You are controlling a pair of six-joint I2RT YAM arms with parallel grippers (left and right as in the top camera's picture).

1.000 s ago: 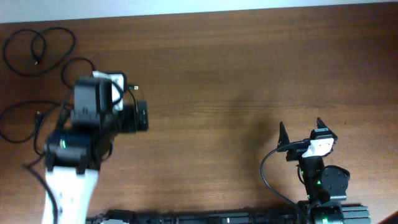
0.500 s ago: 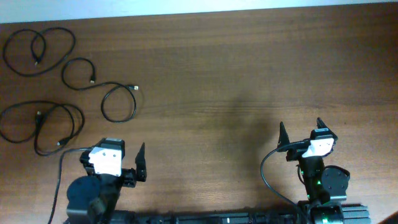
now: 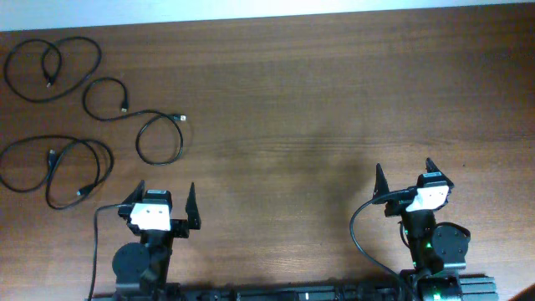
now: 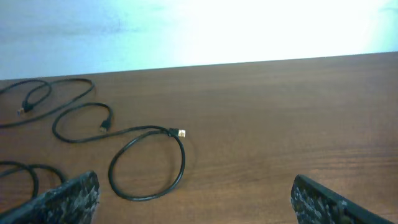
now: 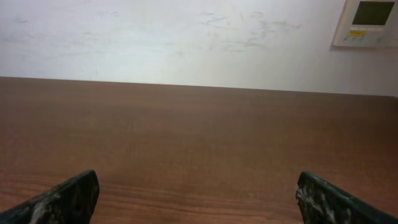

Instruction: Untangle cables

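Both arms sit folded low at the near edge of the table (image 3: 284, 100). The left gripper (image 3: 165, 195) and right gripper (image 3: 404, 172) are each spread wide and hold nothing. The cables (image 3: 137, 142) lie looped at the far left.

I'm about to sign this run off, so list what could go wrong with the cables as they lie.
1. The middle cable has its near loop just ahead of the open left gripper; a forward reach might snag it.
2. The lower-left cable crosses over itself; pulling one end could tighten it into a knot.
3. The top-left cable lies close to the far edge of the table; a nudge may push it against the wall.
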